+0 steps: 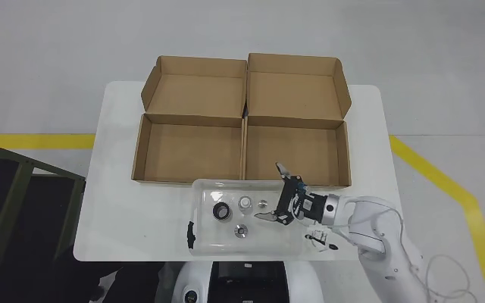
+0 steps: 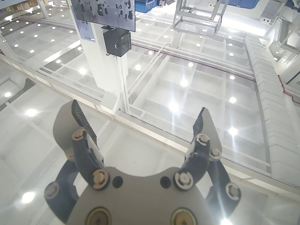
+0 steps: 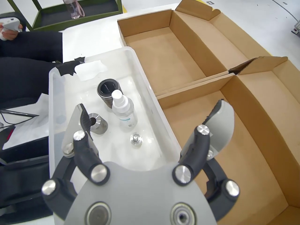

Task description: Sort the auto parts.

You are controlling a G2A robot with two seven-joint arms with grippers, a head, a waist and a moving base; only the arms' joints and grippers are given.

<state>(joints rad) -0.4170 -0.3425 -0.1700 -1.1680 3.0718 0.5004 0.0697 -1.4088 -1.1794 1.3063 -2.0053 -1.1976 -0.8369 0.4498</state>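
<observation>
On the white desk (image 1: 114,151), near edge: one clear plastic bin (image 1: 220,189), long side running left to right, a patch of black tape (image 1: 188,233) on its left end. Contents of bin, four auto parts, all loose and apart from each other except as noted: one black cylindrical sleeve (image 3: 108,92), upright, nearest the taped end; one small clear spray bottle (image 3: 123,110) with white cap, upright, just beside the sleeve and possibly touching it; one grey metal cone-topped piece (image 3: 97,122) with a centre hole, on the bin's near side; one small round silver fitting (image 3: 136,139), nearest the bin's right end. Behind the bin, touching side by side: left cardboard box (image 1: 189,155) and right cardboard box (image 1: 292,155), both with lids folded back away from the robot, brown floors bare. Right end effector (image 3: 151,108): hangs above the bin's right end, fingers spread wide, nothing between them; one finger stands over the bin close to the grey cone-topped piece, the other over the near wall of the right cardboard box. Left end effector (image 2: 138,106): turned upward toward the ceiling lights, fingers wide apart, gripping nothing.
</observation>
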